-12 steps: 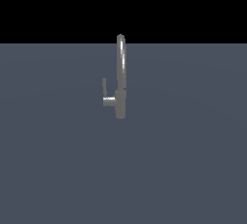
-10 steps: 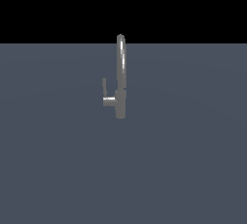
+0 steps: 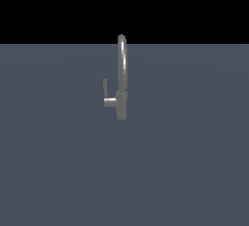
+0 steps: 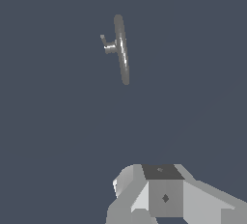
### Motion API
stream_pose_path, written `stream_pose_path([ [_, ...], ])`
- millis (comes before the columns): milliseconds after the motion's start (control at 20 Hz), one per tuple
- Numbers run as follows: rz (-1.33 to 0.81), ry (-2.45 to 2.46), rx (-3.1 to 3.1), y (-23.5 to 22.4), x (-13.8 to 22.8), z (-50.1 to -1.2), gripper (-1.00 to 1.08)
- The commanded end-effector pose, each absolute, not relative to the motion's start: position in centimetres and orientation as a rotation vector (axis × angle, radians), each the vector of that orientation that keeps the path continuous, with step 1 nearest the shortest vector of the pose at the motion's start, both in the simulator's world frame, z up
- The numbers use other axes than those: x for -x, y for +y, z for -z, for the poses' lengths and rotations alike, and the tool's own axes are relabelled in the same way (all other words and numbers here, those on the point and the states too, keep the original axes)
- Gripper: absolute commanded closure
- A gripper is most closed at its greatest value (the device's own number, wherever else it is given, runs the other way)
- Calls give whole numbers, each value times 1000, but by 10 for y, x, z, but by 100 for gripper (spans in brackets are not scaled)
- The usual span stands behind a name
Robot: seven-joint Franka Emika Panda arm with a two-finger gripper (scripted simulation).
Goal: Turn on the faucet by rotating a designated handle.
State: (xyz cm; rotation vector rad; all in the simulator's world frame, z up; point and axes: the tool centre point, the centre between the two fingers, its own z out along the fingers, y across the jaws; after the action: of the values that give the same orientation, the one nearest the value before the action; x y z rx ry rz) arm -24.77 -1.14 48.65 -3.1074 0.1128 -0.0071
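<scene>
**Grey floor, black backdrop**

You have a flat slate-grey surface point(image 3: 185, 171) filling the lower part of the exterior view, plain and even in tone, with no markings you can pick out. Above it, a solid black background point(image 3: 194, 6) meets the surface along a straight horizontal line. In the wrist view you see the same grey surface point(image 4: 58, 136) spreading across nearly the whole picture, uniformly shaded.

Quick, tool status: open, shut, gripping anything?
Tool: cannot be told, its fingertips are out of frame. It holds nothing of the faucet; the handle stands far off, untouched.
</scene>
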Motion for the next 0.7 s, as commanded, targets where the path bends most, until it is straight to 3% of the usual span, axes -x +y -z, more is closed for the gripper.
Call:
stream_pose_path([
  [0,7,112,3106,-12,248,-486,108],
  [650,185,294,3108,5,247,-522,108],
])
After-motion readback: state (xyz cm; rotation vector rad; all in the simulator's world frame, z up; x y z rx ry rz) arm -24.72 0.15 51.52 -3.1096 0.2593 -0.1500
